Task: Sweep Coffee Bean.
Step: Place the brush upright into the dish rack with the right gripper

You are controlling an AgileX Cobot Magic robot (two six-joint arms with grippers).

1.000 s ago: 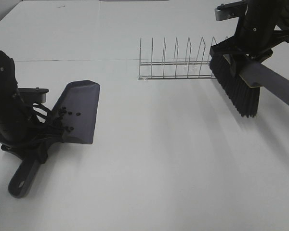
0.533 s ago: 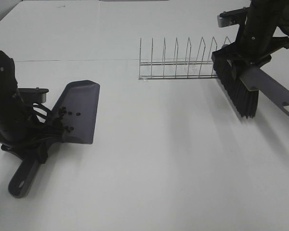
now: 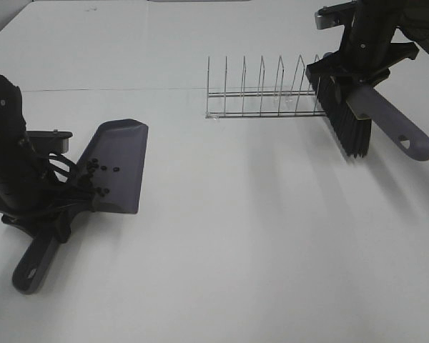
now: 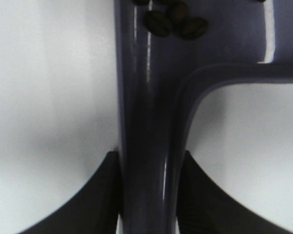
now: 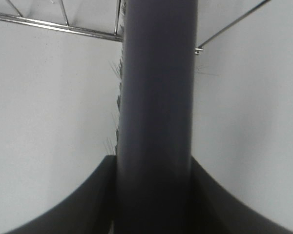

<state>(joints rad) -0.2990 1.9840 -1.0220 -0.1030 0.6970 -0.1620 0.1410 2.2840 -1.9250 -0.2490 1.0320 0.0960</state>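
Observation:
A grey dustpan (image 3: 118, 164) lies on the white table at the left. Several tiny dark coffee beans (image 3: 95, 170) sit in its rear part; some show close up in the left wrist view (image 4: 176, 22). My left gripper (image 3: 53, 207) is shut on the dustpan handle (image 4: 151, 161). My right gripper (image 3: 357, 68) is shut on the grey handle (image 5: 156, 107) of a brush (image 3: 347, 118) with black bristles. It holds the brush at the far right, against the right end of the wire rack. No loose beans show on the table.
A wire dish rack (image 3: 264, 96) with several upright prongs stands at the back centre-right, its right end touching the brush bristles. It also shows in the right wrist view (image 5: 58, 22). The white table (image 3: 257, 236) spreads between the arms.
My right gripper has turned and drawn the brush back toward the rack's right end; the handle now points down-right more steeply. The left arm and dustpan have not moved.

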